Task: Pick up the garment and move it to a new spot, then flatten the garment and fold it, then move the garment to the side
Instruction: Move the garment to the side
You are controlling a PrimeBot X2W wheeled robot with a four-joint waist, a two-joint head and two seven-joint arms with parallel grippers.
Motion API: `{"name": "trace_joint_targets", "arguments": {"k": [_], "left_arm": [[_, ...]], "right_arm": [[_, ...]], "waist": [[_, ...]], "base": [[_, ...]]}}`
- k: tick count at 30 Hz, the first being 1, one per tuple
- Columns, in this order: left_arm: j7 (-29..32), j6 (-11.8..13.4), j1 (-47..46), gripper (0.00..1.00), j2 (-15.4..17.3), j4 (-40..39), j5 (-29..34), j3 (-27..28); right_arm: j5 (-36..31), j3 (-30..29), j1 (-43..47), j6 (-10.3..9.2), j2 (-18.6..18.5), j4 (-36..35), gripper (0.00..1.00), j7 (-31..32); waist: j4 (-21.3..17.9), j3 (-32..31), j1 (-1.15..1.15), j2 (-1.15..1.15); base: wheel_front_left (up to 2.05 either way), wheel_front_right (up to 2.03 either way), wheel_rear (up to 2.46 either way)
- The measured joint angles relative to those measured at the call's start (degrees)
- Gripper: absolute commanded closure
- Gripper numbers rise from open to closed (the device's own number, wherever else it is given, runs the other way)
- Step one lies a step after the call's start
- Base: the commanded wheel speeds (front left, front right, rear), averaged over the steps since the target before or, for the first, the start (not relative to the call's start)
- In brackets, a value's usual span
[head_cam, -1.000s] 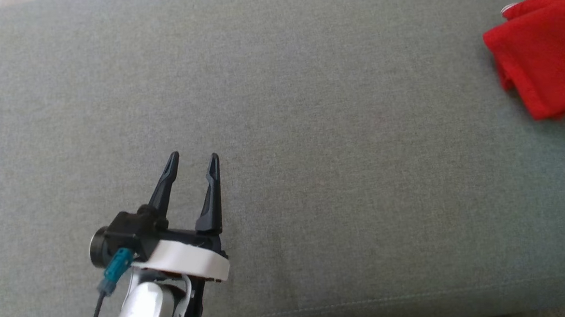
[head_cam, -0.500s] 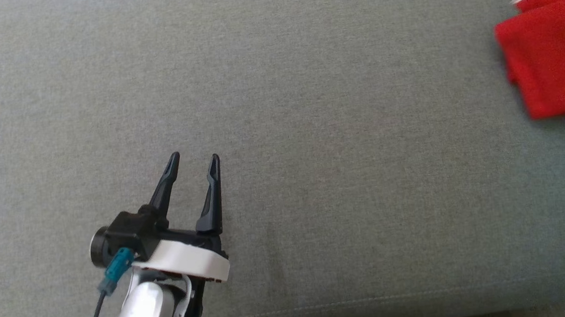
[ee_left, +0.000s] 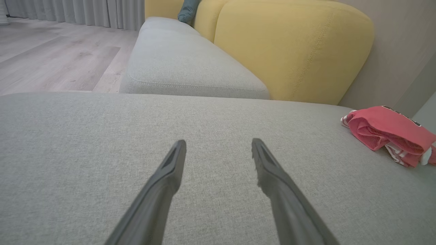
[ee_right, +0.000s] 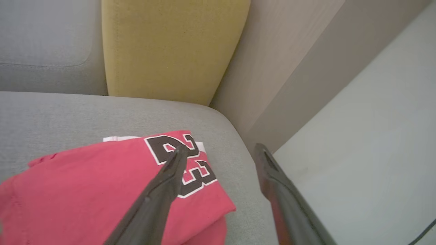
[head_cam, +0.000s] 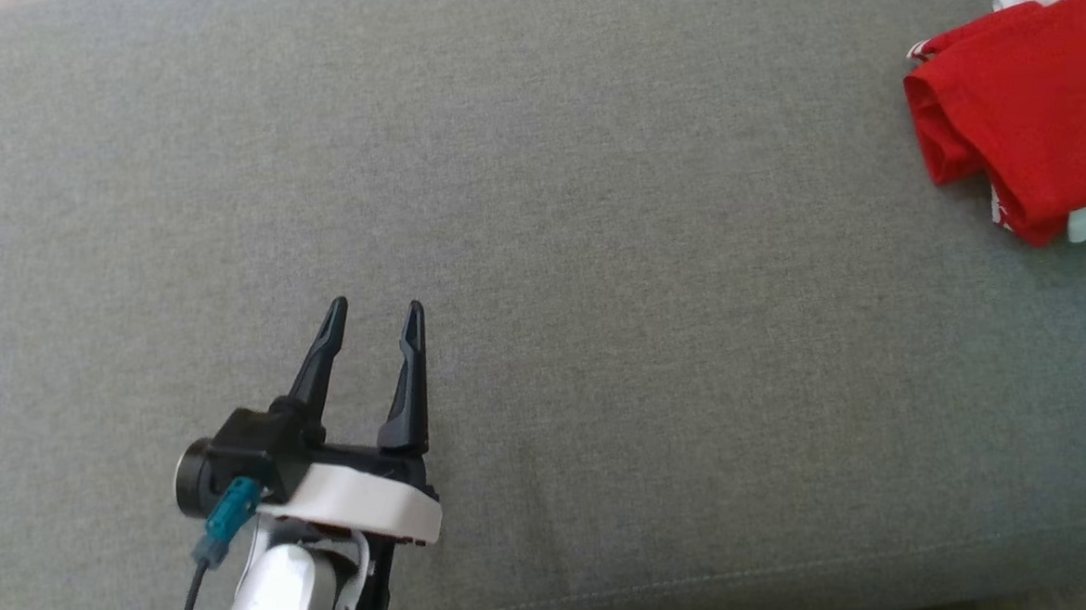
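Observation:
The garment [head_cam: 1030, 103], a red jersey T-shirt with white trim, lies folded in a bundle at the far right of the grey cushion [head_cam: 596, 246]. It also lies at the right edge of the left wrist view [ee_left: 388, 132]. From the right wrist camera its black-and-white "23" lettering faces up [ee_right: 102, 190]. My right gripper [ee_right: 219, 151] hovers open above the garment's far corner, with nothing between its fingers. My left gripper [head_cam: 374, 311] stands open over bare cushion at the lower left, far from the garment, and its fingers [ee_left: 170, 173] are empty.
Yellow back cushions [ee_left: 293, 44] stand behind the seat, with a second grey seat cushion [ee_left: 184, 64] and wood floor [ee_left: 51, 58] beyond. A beige wall [ee_right: 289, 61] and a pale surface [ee_right: 368, 143] border the cushion's edge beside the garment.
The garment sits a little further left in the head view and looks more bunched than before. The left gripper has stayed in place, open.

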Motion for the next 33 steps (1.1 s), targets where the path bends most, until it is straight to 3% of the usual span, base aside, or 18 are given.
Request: {"name": "trace_joint_targets", "arguments": {"k": [11,23,29,33], "left_arm": [[0.0,0.7,0.0,0.00,0.0,0.5,-2.5,2.1],[0.0,4.1,1.2,0.00,-0.2,3.6,-6.2,4.4],[0.0,4.2,3.7,0.00,-0.1,5.6,-6.0,5.0],[0.0,4.2,4.7,0.00,-0.1,6.5,-5.4,5.3]], "right_arm": [[7.6,5.7,4.1,0.00,5.9,-7.6,0.00,-7.9],[13.4,11.3,20.3,0.00,17.7,-16.0,0.00,-17.0],[16.2,13.3,27.7,0.00,19.0,-19.2,0.00,-20.3],[21.3,18.7,34.6,0.00,19.6,-21.0,0.00,-23.6]], "waist": [[0.2,-4.7,0.00,0.00],[2.3,-11.9,0.00,0.00],[4.1,-14.2,0.00,0.00],[5.8,-15.2,0.00,0.00]], "base": [[0.00,0.00,0.00],[0.00,0.00,0.00],[0.00,0.00,0.00],[0.00,0.00,0.00]]}}
